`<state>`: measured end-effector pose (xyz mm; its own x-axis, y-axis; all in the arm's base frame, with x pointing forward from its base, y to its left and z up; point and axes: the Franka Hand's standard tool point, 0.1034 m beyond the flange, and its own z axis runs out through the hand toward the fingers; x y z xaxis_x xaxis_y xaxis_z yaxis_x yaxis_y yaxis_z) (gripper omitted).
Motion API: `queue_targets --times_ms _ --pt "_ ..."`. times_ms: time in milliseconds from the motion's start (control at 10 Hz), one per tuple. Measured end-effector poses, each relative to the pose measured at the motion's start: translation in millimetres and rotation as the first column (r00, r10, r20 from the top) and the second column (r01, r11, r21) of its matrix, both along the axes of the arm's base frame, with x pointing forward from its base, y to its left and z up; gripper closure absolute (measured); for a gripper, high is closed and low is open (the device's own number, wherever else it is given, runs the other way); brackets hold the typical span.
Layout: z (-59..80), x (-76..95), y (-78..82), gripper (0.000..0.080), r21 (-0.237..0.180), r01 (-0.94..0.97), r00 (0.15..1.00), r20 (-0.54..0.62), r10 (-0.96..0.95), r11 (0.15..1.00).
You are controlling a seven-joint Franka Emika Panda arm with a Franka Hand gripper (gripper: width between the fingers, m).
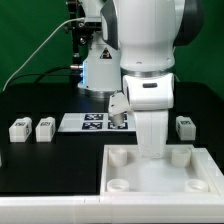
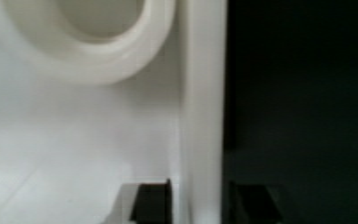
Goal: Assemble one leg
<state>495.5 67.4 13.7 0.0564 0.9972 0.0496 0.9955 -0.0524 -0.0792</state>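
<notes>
The large white panel [image 1: 160,176] with round corner sockets lies at the front of the table. My gripper [image 1: 150,150] reaches down onto its far rim. In the wrist view the gripper [image 2: 202,205] straddles the panel's upright rim wall [image 2: 197,110], one dark finger [image 2: 151,204] inside and one outside, opening, just clear of it. A round socket [image 2: 105,35] shows on the panel's floor. Small white legs with tags stand on the black table: two at the exterior view's left [image 1: 18,128] [image 1: 45,127] and one at its right [image 1: 184,126]. All are apart from the gripper.
The marker board [image 1: 92,122] lies flat behind the panel, between the legs. The arm's white body [image 1: 140,50] fills the middle of the exterior view and hides the table behind it. A green wall stands at the back.
</notes>
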Motion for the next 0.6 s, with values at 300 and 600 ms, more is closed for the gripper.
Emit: queue_targets --times_ms 300,600 --pt "-0.3 -0.2 -0.4 0.0289 0.000 0.001 1.000 -0.001 -0.001 1.000" --pt "-0.5 -0.2 -1.0 0.0159 0.000 0.002 1.000 -0.001 -0.002 1.000"
